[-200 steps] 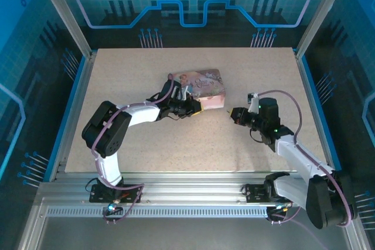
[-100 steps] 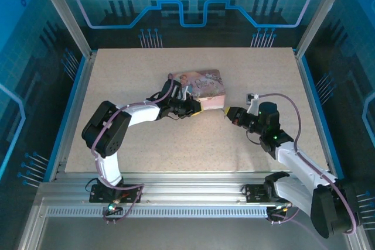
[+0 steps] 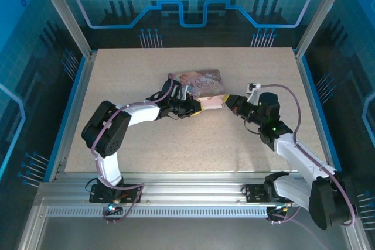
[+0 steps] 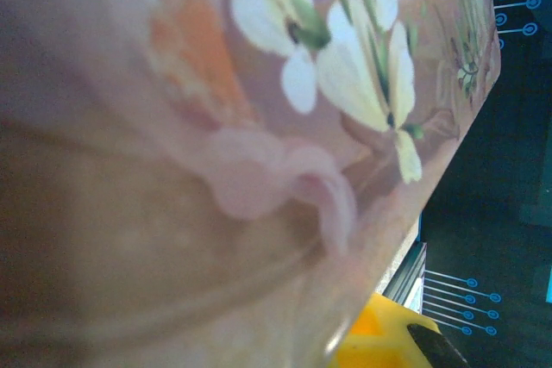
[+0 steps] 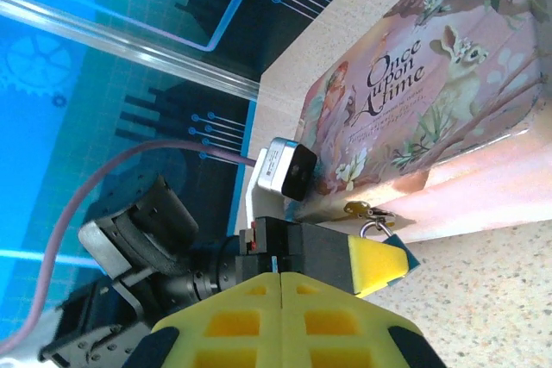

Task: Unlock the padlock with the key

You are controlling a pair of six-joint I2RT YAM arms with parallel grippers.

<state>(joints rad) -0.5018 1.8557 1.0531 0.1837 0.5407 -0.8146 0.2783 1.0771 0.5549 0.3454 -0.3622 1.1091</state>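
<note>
The pink printed box (image 3: 202, 83) lies mid-table. The tiny padlock (image 5: 405, 258) hangs by its silver shackle from the box's gold hasp (image 5: 356, 209); only a blue edge of its body shows. My left gripper (image 5: 379, 263) is pinched on it at the box's front edge, also visible from above (image 3: 197, 107). One yellow fingertip (image 4: 379, 338) shows under the blurred box wall (image 4: 259, 127). My right gripper (image 5: 282, 295) is shut, with the key (image 5: 273, 262) a thin pale sliver poking out of the seam. That gripper (image 3: 227, 102) is just right of the box's front corner.
The beige table (image 3: 176, 144) is bounded by aluminium posts and blue side rails (image 3: 70, 103). The left arm's wrist camera (image 5: 285, 170) and purple cable (image 5: 129, 161) sit close behind the padlock. The box is the single obstacle between the two grippers.
My right gripper has moved up and to the left, closing on the box's right front corner. The left arm and box have stayed put.
</note>
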